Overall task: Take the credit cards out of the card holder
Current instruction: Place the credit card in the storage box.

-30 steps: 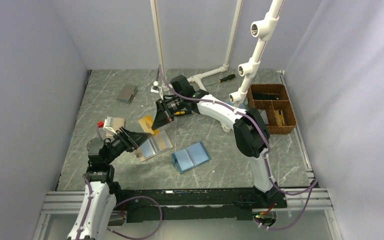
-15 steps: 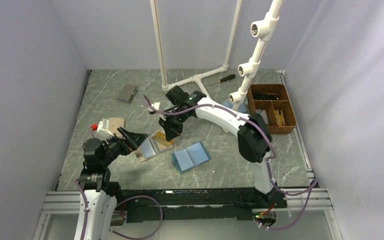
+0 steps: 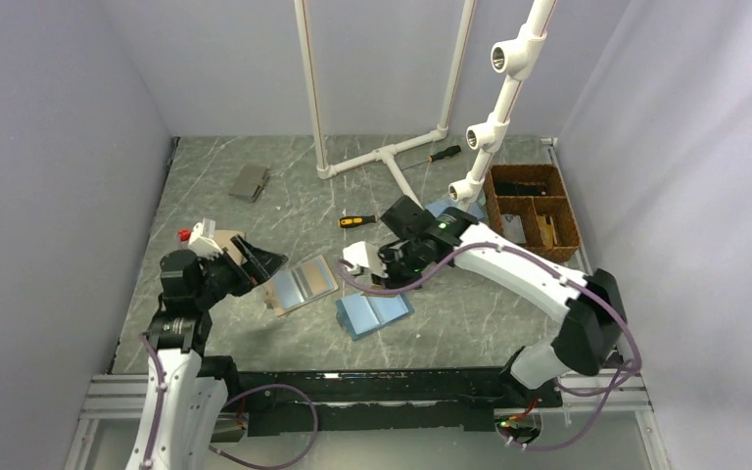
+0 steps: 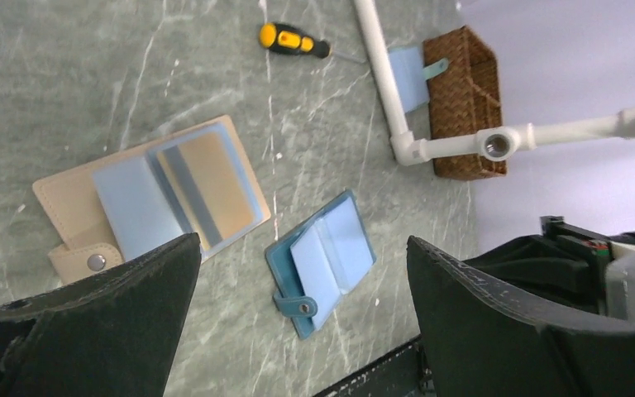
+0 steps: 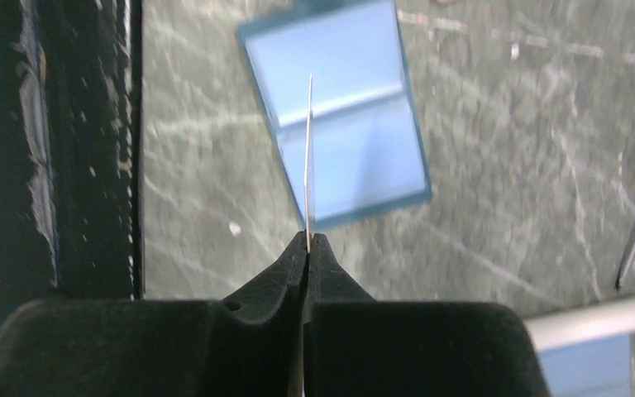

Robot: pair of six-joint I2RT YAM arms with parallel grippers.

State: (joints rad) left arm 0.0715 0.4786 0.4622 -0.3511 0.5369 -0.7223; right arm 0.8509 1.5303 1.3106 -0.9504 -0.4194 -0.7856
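Right arm has swung back toward the near right, off the card holder (image 3: 302, 284). The right gripper (image 5: 307, 241) is now above the table just far of the blue bifold (image 3: 374, 306). Its fingers are pinched tight on a thin pale card (image 3: 356, 257), which shows edge-on in the wrist view.

Left gripper (image 3: 258, 262) has backed off to the holder's left. Its jaws are spread wide with nothing in them, and it's clear of the holder.

Holder lies open and flat on the table (image 3: 255, 338), left of centre, blue-grey panels up, snap tab on its near-left edge. One tan card with a grey stripe (image 4: 207, 186) sits in its inner pocket.

Blue bifold is also open, just right of the holder and not touching it. Yellow-handled screwdriver (image 3: 357, 221) lies far of both. Grey wallet (image 3: 249, 182) is at far left, the wicker basket (image 3: 534, 211) at far right beside the white pipe frame (image 3: 392, 157).

Any print on the cards or wallets is too small to read.
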